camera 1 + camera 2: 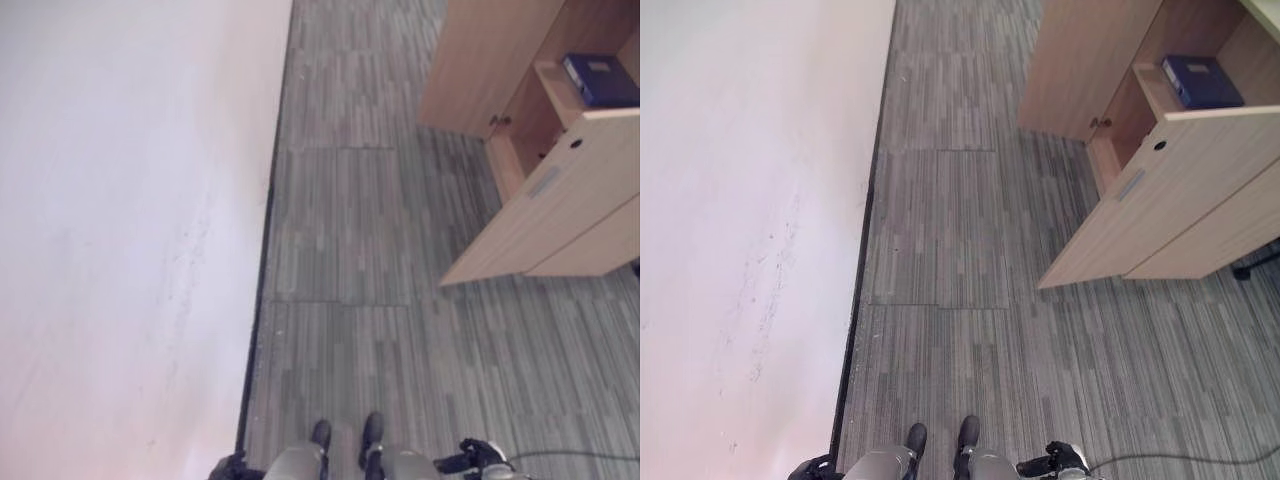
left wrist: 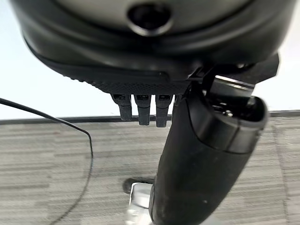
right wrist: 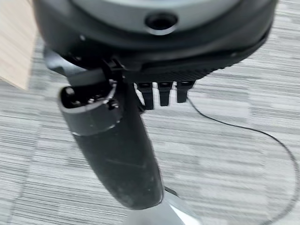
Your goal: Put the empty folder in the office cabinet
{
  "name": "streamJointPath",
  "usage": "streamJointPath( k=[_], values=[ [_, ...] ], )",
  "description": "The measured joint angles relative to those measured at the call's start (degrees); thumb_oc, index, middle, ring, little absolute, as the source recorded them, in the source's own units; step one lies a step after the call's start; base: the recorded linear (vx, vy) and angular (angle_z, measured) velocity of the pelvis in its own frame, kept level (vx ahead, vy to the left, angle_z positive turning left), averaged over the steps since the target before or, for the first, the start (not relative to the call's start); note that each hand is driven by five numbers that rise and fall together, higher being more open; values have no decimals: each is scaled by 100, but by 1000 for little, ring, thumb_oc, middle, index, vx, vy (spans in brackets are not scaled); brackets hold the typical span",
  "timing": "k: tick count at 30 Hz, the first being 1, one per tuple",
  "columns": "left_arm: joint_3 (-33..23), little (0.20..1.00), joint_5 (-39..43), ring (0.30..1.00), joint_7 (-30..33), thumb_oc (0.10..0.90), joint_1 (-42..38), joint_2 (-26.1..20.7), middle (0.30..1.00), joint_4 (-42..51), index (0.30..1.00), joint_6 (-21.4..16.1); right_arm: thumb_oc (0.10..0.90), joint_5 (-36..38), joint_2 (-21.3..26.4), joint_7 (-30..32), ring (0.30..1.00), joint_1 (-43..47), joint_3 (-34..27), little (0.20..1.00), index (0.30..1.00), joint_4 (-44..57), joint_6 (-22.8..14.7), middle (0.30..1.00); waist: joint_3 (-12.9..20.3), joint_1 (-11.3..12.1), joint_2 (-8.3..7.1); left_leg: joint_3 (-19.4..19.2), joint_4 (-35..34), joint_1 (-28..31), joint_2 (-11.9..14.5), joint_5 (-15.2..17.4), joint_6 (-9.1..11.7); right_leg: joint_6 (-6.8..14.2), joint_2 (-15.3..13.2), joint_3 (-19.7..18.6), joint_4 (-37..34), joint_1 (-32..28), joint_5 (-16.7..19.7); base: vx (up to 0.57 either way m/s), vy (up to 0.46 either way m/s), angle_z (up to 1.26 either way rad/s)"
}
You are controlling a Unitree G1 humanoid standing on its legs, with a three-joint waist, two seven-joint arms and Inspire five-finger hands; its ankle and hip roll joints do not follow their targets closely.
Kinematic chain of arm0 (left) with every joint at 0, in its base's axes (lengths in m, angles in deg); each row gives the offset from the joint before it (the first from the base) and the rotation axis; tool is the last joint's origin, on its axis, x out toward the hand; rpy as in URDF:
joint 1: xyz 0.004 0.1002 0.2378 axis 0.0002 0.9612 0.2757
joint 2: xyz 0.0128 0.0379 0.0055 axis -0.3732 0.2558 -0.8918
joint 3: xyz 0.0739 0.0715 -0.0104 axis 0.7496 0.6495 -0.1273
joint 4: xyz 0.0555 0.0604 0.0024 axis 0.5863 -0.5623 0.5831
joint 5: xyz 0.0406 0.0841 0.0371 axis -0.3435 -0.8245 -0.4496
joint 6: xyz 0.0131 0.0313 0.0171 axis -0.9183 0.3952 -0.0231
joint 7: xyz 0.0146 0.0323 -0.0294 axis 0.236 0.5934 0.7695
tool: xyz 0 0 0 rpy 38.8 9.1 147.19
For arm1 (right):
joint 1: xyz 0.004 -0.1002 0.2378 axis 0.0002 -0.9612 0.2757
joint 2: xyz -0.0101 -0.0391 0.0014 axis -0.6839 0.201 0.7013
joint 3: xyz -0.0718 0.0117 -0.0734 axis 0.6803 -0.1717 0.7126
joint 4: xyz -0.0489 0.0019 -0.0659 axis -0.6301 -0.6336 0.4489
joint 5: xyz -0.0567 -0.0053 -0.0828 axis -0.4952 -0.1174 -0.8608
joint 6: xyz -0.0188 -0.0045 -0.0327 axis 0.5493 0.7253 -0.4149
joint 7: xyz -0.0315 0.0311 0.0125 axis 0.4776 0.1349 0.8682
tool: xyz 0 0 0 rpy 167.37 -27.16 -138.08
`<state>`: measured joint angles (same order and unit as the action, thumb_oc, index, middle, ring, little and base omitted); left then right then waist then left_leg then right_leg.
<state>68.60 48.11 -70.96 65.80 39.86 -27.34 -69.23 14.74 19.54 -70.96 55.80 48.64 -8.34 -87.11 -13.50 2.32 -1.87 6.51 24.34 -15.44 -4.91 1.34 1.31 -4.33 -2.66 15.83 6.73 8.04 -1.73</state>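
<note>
A light wood office cabinet stands at the upper right with its doors swung open. A dark blue folder lies flat on a shelf inside it. Both hands hang low by my sides, far from the cabinet: the left hand at the bottom left, the right hand at the bottom right. In the left wrist view the left hand's fingers point straight down and hold nothing. In the right wrist view the right hand's fingers are likewise straight and empty.
A white wall with a dark baseboard runs along the left. Grey striped carpet lies between me and the cabinet. The near open door juts out over the floor. A dark chair foot shows at the right edge.
</note>
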Motion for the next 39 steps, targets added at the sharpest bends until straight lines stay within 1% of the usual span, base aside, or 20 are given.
streamJointPath(
  k=[2, 5, 6, 10, 13, 18, 19, 21, 22, 23, 24, 27, 28, 30, 31, 33, 35, 37, 38, 39],
  values=[
    [-9, 900, -1, 900, 1, 800, -26, -7, 900, -5, 900, 3, 800, 1, 11, -3, 900, 8, 2, 900, 900, -8, 6, 900, -27, -3, -10, -153, 483, -314, 58, 57, 37, -279, 80, 31, -136, -115, -109, 193, -59, 15],
    [-18, 900, -2, 900, 4, 800, -12, -24, 900, -37, 900, 38, 800, 0, 27, -2, 900, 7, -6, 900, 900, -65, 42, 900, -46, 51, -45, -398, -428, -333, 267, 62, 57, -319, 171, 45, -377, -332, -117, 181, -10, 7],
    [-19, 900, 0, 900, 3, 800, 72, -19, 900, -20, 900, 31, 800, -3, 41, 40, 900, -49, 4, 900, 900, -57, 75, 900, -94, 137, -54, -428, -1065, -393, 415, -126, 118, -361, 217, 51, -398, -453, -98, 232, 25, -3],
    [-26, 900, 2, 900, 5, 800, 183, 20, 900, -103, 900, 47, 800, -30, 12, 119, 900, -106, 52, 900, 900, -58, 91, 900, -176, 251, 164, -445, -2496, -408, 924, -737, 389, -368, 567, 52, -642, -775, -107, 243, 45, -9],
    [-128, 900, 5, 900, 3, 800, 255, 65, 900, -239, 900, 66, 800, -58, -14, 112, 900, -176, 38, 900, 900, -201, 142, 900, -248, 401, 282, -324, -2928, -494, 963, -849, 449, -408, 657, -130, -724, -1181, -300, 416, 149, -22],
    [-470, 900, 34, 900, 11, 800, 595, 134, 900, -354, 900, 150, 800, -316, -23, 95, 900, -414, 11, 900, 900, -283, 138, 900, -44, 530, 335, -326, -2725, -160, 978, -878, 323, 114, 547, -525, -820, -2058, -757, 396, 171, -46],
    [-465, 900, 60, 900, 18, 800, 652, 159, 900, -438, 900, 174, 800, -428, -62, 83, 900, -499, 43, 900, 900, -402, 145, 900, 105, 544, 308, -484, -2463, -100, 882, -1208, 140, 308, 386, -652, -820, -2230, -925, 329, 210, -43],
    [-464, 900, 62, 900, 19, 800, 637, 130, 900, -375, 900, 155, 800, -522, -144, 17, 900, -524, 58, 900, 900, -489, 151, 900, 168, 551, 76, -768, -2113, -139, 708, -1417, -115, 605, 97, -710, -558, -2231, -1075, 324, 229, -22],
    [-456, 900, 57, 900, 12, 800, 520, 66, 900, -311, 900, 105, 800, -524, -274, -17, 900, -541, 74, 900, 900, -501, 153, 900, 234, 552, -145, -882, -1889, -157, 545, -1268, -322, 615, -146, -681, -223, -2129, -1114, 323, 266, -5],
    [-459, 900, 52, 900, 8, 800, 464, 50, 900, -291, 900, 99, 800, -524, -303, -23, 900, -529, 70, 900, 900, -497, 156, 900, 250, 560, -197, -912, -1833, -153, 499, -1186, -383, 629, -201, -683, -177, -2082, -1088, 412, 352, -4],
    [-457, 900, 24, 900, 2, 800, 307, -9, 900, -282, 900, 105, 800, -524, -365, -54, 900, -507, 70, 900, 900, -517, 163, 900, 343, 571, -352, -981, -1476, -263, 370, -836, -458, 708, -367, -675, -102, -2076, -964, 301, 280, -8],
    [-448, 900, -18, 900, 1, 800, 144, -35, 900, -217, 900, 53, 800, -524, -380, -84, 900, -421, 59, 900, 900, -468, 131, 900, 450, 567, -421, -1127, -1273, -179, 245, -480, -573, 857, -637, -603, 553, -1904, -940, 357, 401, -17],
    [-456, 900, -19, 900, -2, 800, 104, -56, 900, -195, 900, 31, 800, -516, -362, -83, 900, -381, 48, 900, 900, -441, 140, 900, 490, 580, -421, -1179, -1287, -81, 144, -300, -664, 943, -737, -570, 1137, -1683, -816, 316, 394, -11],
    [-557, 900, -18, 900, -13, 800, 110, -26, 900, -207, 900, 48, 800, -510, -208, -80, 900, -377, 56, 900, 900, -222, 153, 900, 486, 539, -371, -1182, -1294, 129, -15, -163, -829, 963, -973, -667, 2430, -1163, -667, 227, 266, 2],
    [-441, 900, -18, 900, -3, 800, 163, -42, 900, -214, 900, 64, 800, -510, -97, -68, 900, -403, 94, 900, 900, -106, 130, 900, 511, 462, -283, -1150, -1326, 302, -117, 0, -967, 914, -1285, -712, 3497, -705, -549, 223, 253, 14],
    [-297, 900, -16, 900, 8, 800, 196, -119, 900, -211, 900, 121, 800, -504, -68, -47, 900, -404, 233, 900, 900, -40, 148, 900, 553, 467, -248, -1139, -1379, 491, -290, 81, -1134, 949, -1548, -747, 4433, -141, -170, 336, 240, 21],
    [-213, 900, -17, 900, 3, 800, 220, -134, 900, -158, 900, 130, 800, -510, -3, -50, 900, -334, 290, 900, 900, 70, 142, 900, 500, 452, -18, -938, -1484, 738, -304, 100, -1262, 911, -1400, -575, 4491, 193, -611, 260, 72, 8],
    [-167, 900, -14, 900, -91, 800, 271, 4, 900, -133, 900, 170, 800, -498, 43, -37, 900, -166, 387, 900, 900, 322, 133, 900, 357, 376, 314, -775, -1621, 980, -161, -17, -1180, 799, -1026, -209, 3814, 437, -1015, 243, -17, 19],
    [-117, 900, -20, 900, -122, 800, 320, 44, 900, -111, 900, 144, 800, -495, 144, -14, 900, -204, 450, 900, 900, 478, 123, 900, 310, 245, 388, -664, -1751, 1097, -151, -67, -1134, 794, -843, -62, 2896, 628, -1034, 138, -49, 55],
    [-117, 900, -23, 900, -119, 800, 320, 57, 900, -113, 900, 131, 800, -492, 150, -21, 900, -197, 443, 900, 900, 531, 112, 900, 279, 235, 362, -583, -1794, 1164, -211, -71, -1026, 832, -784, -63, 2503, 757, -1008, 74, -69, 58]
  ],
)
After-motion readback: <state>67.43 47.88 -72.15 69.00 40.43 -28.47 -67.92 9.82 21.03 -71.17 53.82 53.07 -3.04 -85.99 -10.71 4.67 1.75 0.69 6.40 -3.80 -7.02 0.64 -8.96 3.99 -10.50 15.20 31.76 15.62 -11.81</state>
